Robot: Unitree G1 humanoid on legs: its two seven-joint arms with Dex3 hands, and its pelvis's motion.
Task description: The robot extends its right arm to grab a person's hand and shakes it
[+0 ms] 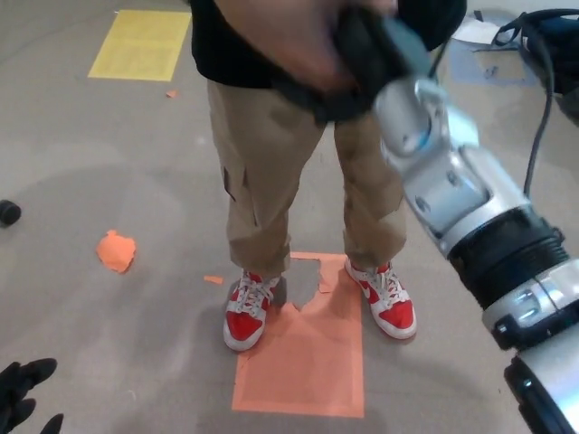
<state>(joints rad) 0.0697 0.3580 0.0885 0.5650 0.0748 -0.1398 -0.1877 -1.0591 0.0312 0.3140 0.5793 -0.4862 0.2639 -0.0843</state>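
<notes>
At the lower left corner the left hand (23, 398) shows only dark fingertips, grip state undeterminable, while the right hand (362, 54), blurred at top centre, has its fingers clamped on the person's hand (289, 41), above red shoes (246, 312) on an orange floor patch (303, 362).

Right hand (366, 54) and person's hand (294, 41) are meeting in a clasp at the top of my head view.

I'm seeing the black right hand closing around the person's hand, raised high in front of the person's dark shirt, both smeared by motion blur so I cannot make out single fingers. The person's hand is coming in from the upper left, bare, and is pressing against the black fingers, with part of it lying over them. My silver forearm is running up to the clasp from the lower right corner.
</notes>
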